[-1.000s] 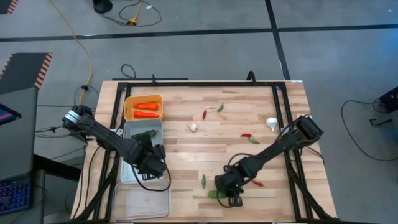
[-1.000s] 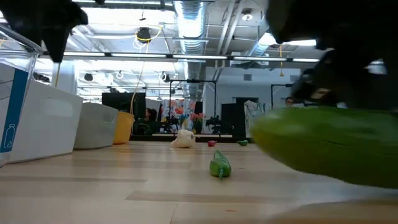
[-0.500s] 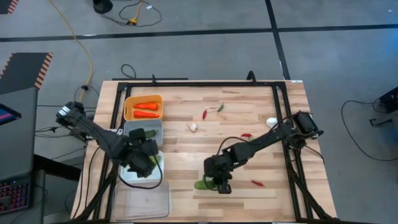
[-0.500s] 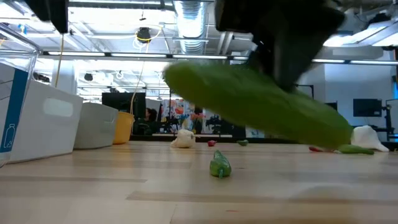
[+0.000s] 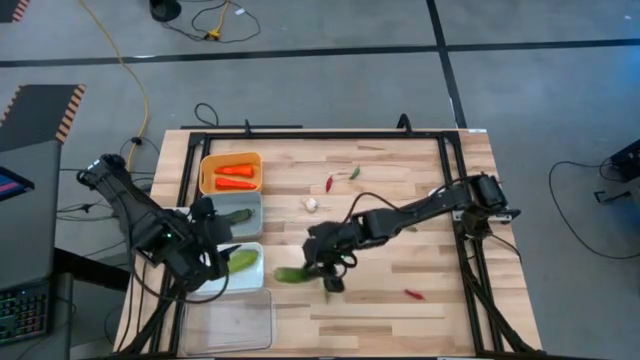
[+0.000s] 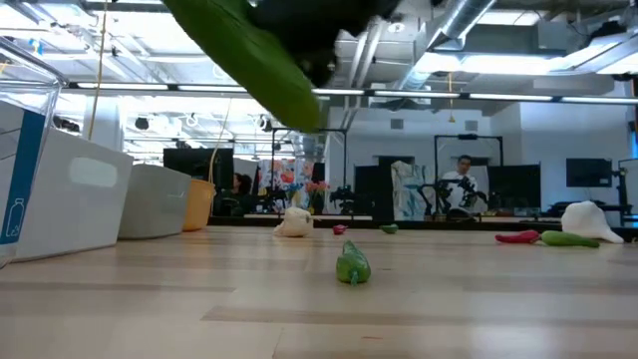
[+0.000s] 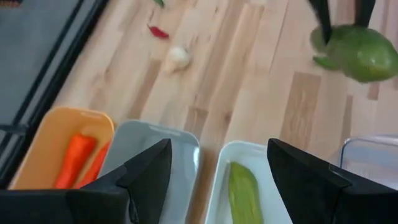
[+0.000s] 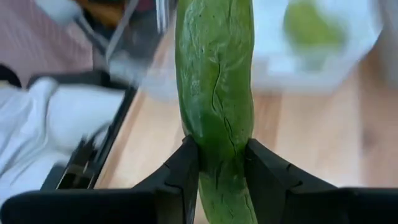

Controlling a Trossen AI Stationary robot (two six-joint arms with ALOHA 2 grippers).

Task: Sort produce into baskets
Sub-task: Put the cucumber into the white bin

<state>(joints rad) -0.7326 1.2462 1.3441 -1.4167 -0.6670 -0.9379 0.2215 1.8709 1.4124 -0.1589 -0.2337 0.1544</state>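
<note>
Right gripper (image 5: 318,268) clamped on cucumber (image 5: 291,274), held above table, 3 o'clock of white basket (image 5: 232,280). Left gripper (image 5: 212,262) fingers apart, empty, over baskets. Done: two carrots (image 5: 236,177) in orange basket (image 5: 206,163), cucumber each in grey and white. Left: garlic (image 5: 310,204), chilies scattered; clear basket (image 5: 228,322) empty.

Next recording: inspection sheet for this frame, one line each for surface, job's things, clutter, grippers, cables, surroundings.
Surface: wooden table.
Job's things: carrots in yellow-orange bin; cucumber in grey bin; another in white bin; clear bin; garlic and chilies loose.
Clutter: nothing seen.
Grippers: right gripper shut on cucumber, in the air; left gripper open over bins.
Cables: yellow cable on floor.
Surroundings: person behind table.
</note>
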